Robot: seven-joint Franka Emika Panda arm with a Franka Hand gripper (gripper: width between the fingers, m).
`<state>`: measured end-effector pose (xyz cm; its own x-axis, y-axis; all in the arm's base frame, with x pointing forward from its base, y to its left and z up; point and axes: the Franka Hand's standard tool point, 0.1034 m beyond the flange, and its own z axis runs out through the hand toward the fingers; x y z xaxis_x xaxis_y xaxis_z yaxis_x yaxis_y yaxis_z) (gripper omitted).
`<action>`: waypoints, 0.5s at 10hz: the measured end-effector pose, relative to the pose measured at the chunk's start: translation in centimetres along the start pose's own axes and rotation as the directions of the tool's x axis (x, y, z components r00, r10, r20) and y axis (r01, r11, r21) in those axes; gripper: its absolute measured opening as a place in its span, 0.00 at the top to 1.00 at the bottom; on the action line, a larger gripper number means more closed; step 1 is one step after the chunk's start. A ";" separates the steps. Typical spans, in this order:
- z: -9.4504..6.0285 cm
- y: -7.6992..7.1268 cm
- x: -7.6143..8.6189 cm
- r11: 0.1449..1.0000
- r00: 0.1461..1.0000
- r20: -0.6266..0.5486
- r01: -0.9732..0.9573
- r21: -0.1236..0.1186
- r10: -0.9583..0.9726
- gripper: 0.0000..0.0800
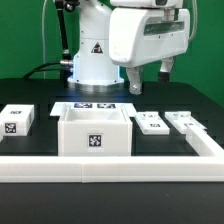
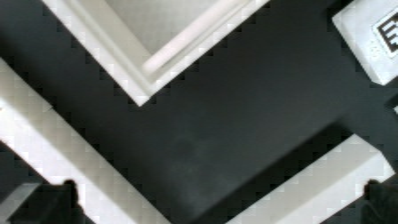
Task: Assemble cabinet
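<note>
White plastic runs along the nearest edge: one long, low border rail [image 1: 100,166] crosses the black counter [image 1: 30,95] from side to side and turns away along the exterior view's right.

Just behind it, near the middle, stands the cabinet body [image 1: 95,130], a single glossy white box. It is upright with its open side facing up and a tagged face turned toward the camera. It looks slightly wider than tall, so its long axis runs side to side.

On the exterior view's left, one small block [image 1: 17,120] with a tag sits apart from the box. On the exterior view's right lie two flat panels [image 1: 167,123], side by side, tags up, with their long axes running near to far.

Behind the box, the marker board [image 1: 95,105] lies flat. Farther back is the white robot base [image 1: 92,60], in front of a green wall.

Above the panels, the arm's two fingers [image 1: 134,83] hang spread apart and hold nothing.

The wrist view shows the fingers [image 2: 39,205] over the white border rail, near its corner. It also shows a white corner, possibly the box rim, and the edge of one tagged panel.
</note>
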<state>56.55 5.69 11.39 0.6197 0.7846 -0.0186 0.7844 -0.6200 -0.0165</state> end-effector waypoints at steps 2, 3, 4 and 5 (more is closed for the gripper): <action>0.0 0.0 0.0 1.000 1.000 0.000 0.000 0.000 0.000 0.00; 0.0 0.0 0.0 1.000 1.000 0.000 0.000 0.000 0.000 0.00; 0.0 0.0 0.0 1.000 1.000 0.000 0.000 0.000 0.000 0.00; 0.0 0.0 0.0 1.000 1.000 0.000 0.000 0.000 0.000 0.00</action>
<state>56.54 5.69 11.38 0.6197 0.7846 -0.0187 0.7844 -0.6200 -0.0166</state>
